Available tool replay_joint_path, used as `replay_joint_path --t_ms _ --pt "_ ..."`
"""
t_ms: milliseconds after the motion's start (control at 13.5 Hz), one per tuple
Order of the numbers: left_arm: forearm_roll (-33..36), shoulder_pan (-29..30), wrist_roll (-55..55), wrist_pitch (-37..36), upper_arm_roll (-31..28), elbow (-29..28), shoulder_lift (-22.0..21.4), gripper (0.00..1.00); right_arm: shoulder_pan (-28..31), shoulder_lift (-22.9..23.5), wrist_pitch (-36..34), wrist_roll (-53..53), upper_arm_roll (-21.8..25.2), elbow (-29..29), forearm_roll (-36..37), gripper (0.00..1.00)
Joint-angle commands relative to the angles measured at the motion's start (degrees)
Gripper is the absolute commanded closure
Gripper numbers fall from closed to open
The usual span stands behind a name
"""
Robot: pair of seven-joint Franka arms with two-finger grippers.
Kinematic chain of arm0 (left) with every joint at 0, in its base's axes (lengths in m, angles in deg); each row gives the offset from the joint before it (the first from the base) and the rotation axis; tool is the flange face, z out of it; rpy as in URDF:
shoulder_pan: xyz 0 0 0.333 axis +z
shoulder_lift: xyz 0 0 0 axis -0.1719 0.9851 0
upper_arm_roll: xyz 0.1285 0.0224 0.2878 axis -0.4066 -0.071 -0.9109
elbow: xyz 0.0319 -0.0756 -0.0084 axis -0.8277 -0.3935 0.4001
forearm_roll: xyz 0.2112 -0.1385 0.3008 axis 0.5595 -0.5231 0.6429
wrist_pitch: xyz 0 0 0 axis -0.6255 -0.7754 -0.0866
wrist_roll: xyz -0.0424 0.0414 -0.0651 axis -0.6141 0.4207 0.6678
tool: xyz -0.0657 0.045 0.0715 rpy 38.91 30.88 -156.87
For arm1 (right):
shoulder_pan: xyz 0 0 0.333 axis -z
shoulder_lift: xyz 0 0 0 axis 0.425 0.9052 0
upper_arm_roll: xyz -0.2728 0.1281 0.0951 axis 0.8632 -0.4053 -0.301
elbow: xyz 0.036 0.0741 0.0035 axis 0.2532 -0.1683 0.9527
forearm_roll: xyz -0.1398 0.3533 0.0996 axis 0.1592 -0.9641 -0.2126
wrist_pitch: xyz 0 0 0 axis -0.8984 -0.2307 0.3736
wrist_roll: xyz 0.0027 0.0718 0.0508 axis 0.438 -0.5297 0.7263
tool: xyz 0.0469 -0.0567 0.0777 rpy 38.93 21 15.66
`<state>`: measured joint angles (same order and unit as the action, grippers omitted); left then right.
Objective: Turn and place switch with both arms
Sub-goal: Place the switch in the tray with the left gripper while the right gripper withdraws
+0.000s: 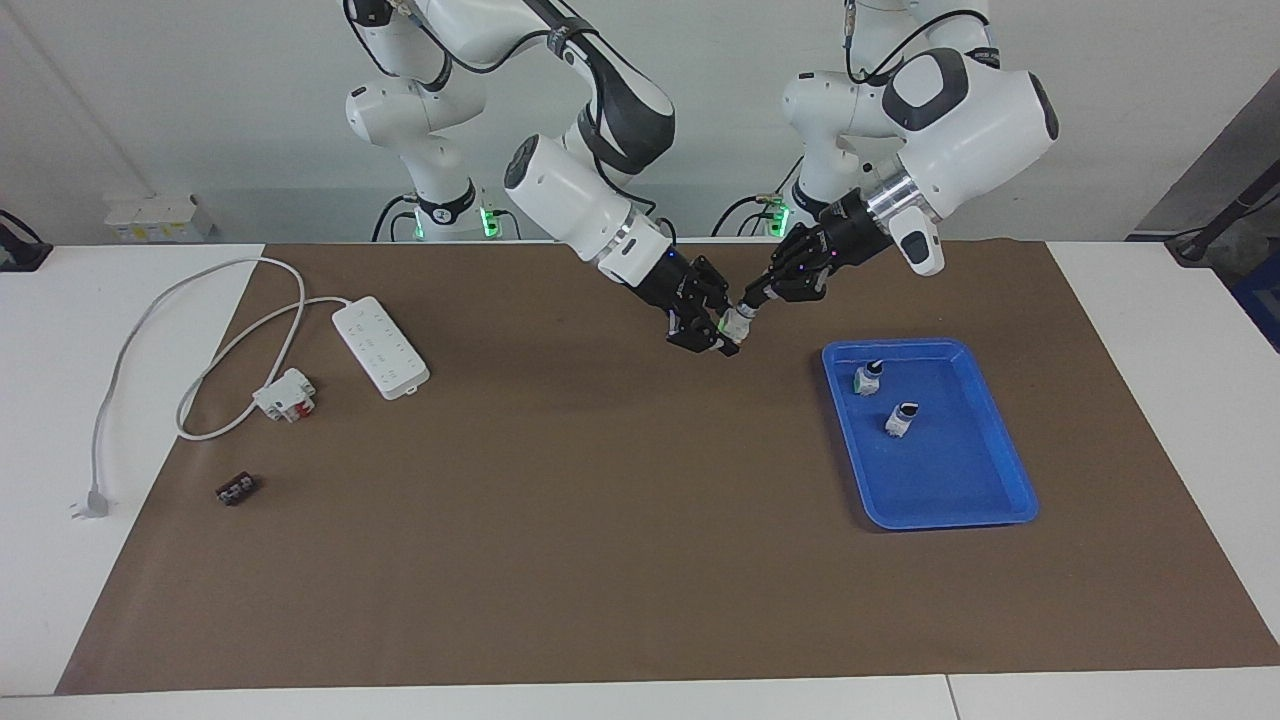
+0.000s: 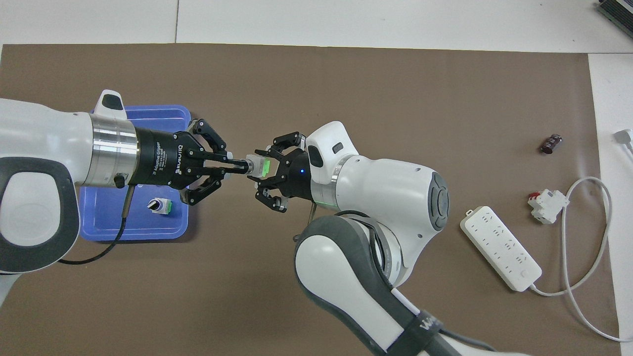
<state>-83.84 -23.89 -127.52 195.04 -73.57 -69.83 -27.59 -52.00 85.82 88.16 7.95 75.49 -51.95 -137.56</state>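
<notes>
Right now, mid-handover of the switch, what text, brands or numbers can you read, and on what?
"ROBOTIQ" and "2F Adaptive Gripper": on the left gripper body, overhead view.
A white partial mark starting "W": on the right arm's strap, cut off.
The power strip and the switch: no readable markings.

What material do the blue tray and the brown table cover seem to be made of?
The blue tray looks like moulded plastic: even colour, rounded raised rim, slight gloss. The brown table cover looks like matte paper or thin card: flat, dull, no sheen, with a straight cut edge; it could also be a thin mat.
</notes>
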Motion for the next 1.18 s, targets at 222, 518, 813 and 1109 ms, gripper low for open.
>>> replay_joint_path --t_ms 222,518,813,1109 --pt "-0.7 -0.2 -1.3 -0.8 -0.3 -0.6 -1.9 1.0 0.6 1.0 1.4 1.0 0.2 0.3 -0.9 1.0" --pt "-0.7 0.0 -1.3 -0.8 -0.3 -0.7 -1.9 1.0 0.6 0.9 1.4 1.6 0.3 0.4 -0.9 1.0" --pt "-0.6 0.1 -1.2 -0.5 -0.4 -0.8 -1.9 1.0 0.7 0.4 1.2 6.0 0.3 0.3 0.1 0.0" --pt "-0.4 1.2 -1.2 0.8 -0.5 -0.9 -1.8 1.0 1.4 -0.2 1.1 6.0 0.5 0.2 0.1 0.0"
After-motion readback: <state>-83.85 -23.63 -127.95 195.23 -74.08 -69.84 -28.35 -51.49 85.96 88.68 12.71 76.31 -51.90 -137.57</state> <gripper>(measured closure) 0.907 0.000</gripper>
